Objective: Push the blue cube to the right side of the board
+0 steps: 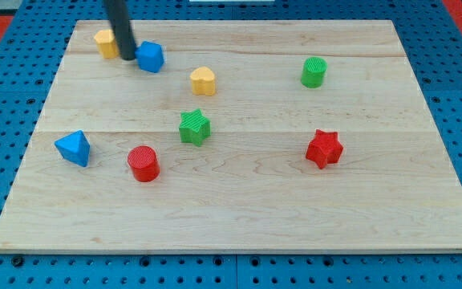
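Observation:
The blue cube (150, 57) sits near the view's top left of the wooden board (239, 217). My tip (127, 57) is the lower end of a dark rod that comes down from the top edge. It stands just left of the blue cube, touching or nearly touching its left side. A yellow block (106, 42) lies just left of the rod, partly hidden by it.
A yellow heart-shaped block (203, 81) lies right of the blue cube. A green cylinder (314, 72) is at the top right, a green star (194, 127) mid-board, a red star (324, 148) at right, a red cylinder (143, 164) and a blue triangular block (74, 148) at lower left.

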You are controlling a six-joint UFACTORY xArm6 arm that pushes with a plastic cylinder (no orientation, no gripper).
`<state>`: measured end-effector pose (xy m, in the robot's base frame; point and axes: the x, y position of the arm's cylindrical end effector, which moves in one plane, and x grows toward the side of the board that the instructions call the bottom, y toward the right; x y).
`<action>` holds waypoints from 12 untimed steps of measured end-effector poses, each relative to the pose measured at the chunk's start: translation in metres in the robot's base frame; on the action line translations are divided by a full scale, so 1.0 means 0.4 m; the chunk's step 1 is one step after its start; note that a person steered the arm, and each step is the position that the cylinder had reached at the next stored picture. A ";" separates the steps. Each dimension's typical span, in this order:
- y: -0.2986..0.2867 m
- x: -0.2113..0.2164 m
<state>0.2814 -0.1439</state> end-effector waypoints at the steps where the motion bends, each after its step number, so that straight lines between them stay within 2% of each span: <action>1: 0.005 0.026; 2: 0.093 0.026; 3: 0.334 0.026; 5: 0.519 -0.062; 8: 0.423 -0.057; 11: 0.428 -0.061; 12: 0.475 -0.015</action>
